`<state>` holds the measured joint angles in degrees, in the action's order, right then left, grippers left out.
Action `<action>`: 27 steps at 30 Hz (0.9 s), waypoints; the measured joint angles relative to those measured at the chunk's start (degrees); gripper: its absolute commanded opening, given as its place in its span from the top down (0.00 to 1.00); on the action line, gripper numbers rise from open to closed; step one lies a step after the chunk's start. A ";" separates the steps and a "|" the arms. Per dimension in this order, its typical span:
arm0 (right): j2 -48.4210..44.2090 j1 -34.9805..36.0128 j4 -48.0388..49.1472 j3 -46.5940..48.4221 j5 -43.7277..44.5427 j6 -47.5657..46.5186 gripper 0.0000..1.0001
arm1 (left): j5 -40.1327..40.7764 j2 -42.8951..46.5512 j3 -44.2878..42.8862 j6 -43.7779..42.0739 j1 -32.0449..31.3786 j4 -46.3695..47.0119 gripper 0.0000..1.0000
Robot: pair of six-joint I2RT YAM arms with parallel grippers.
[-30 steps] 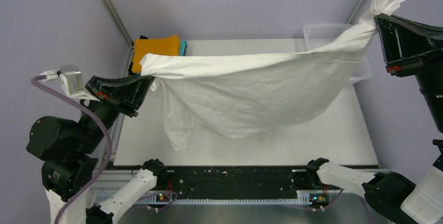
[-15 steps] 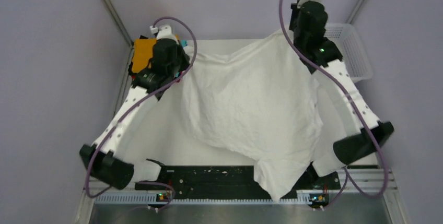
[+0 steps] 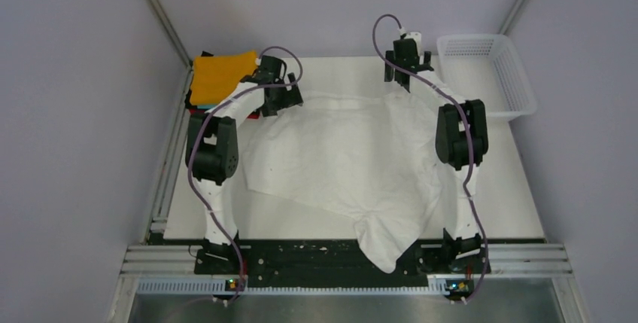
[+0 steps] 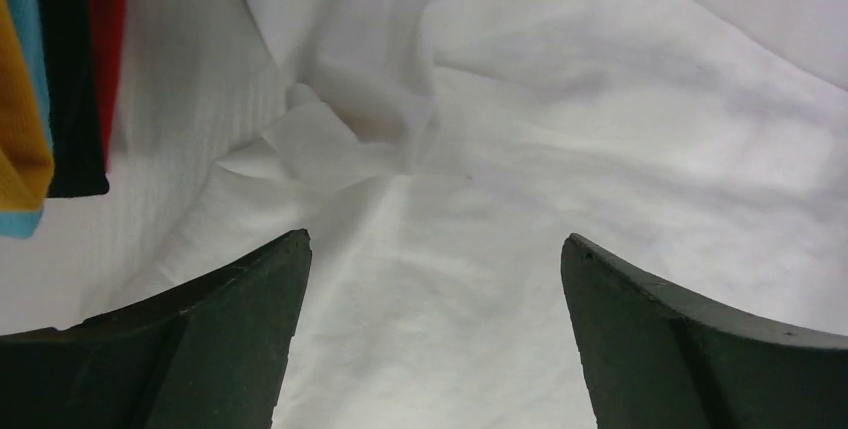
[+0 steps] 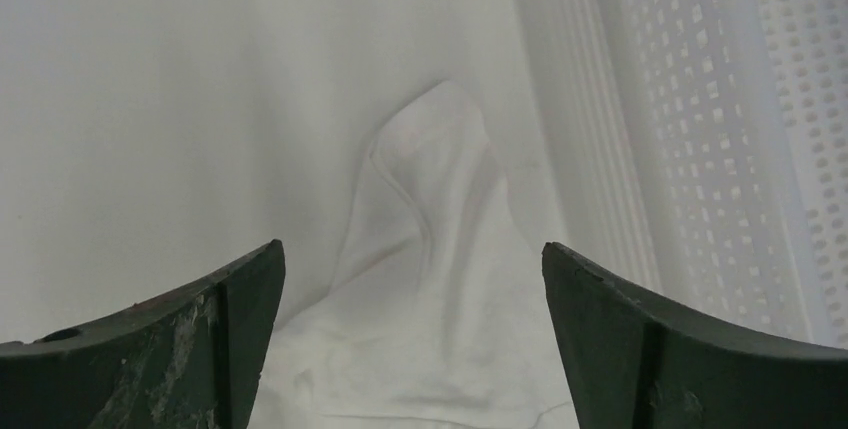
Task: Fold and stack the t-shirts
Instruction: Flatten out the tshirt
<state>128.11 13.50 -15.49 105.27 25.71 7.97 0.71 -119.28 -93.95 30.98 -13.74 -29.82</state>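
Observation:
The large white t-shirt (image 3: 346,161) lies spread and wrinkled across the table, one end drooping over the near edge. My left gripper (image 3: 281,97) hovers open over its far left corner (image 4: 340,139), with nothing between the jaws (image 4: 435,244). Over the far right corner (image 5: 430,189) my right gripper (image 3: 406,67) is open too, holding nothing (image 5: 412,249). A stack of folded t-shirts (image 3: 218,76), orange on top, sits at the far left corner; its orange, teal, black (image 4: 70,69) and red edges show in the left wrist view.
A white mesh basket (image 3: 519,86) stands at the far right corner, right beside the shirt's corner (image 5: 720,129). Grey walls close in on both sides. The black rail (image 3: 316,255) runs along the near edge.
Both arms brought the hanging shirt down onto the table, stretched out toward the far edge. Both grippers then opened and let go of its corners.

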 measured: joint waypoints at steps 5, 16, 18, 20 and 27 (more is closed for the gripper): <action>-4.50 0.11 -1.49 -0.92 -3.43 2.23 0.01 | -3.08 7.78 5.05 0.44 -0.07 2.38 0.01; -45.92 13.66 0.00 -41.86 -10.73 10.86 0.01 | 0.48 54.99 44.72 6.80 -0.07 10.45 0.01; -48.50 18.23 1.84 -48.70 -13.14 12.98 0.02 | 2.25 61.07 51.04 8.68 -0.07 10.08 0.01; -48.96 20.28 3.87 -54.93 -15.87 14.86 0.02 | 3.87 65.46 56.59 10.54 -0.07 10.01 0.01; -43.39 19.69 7.41 -61.05 -17.22 18.67 0.02 | 6.80 73.61 68.81 14.25 -0.07 12.70 0.01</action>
<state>84.73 33.19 -8.08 44.23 8.49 26.63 7.51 -45.67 -25.15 45.23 -13.80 -17.12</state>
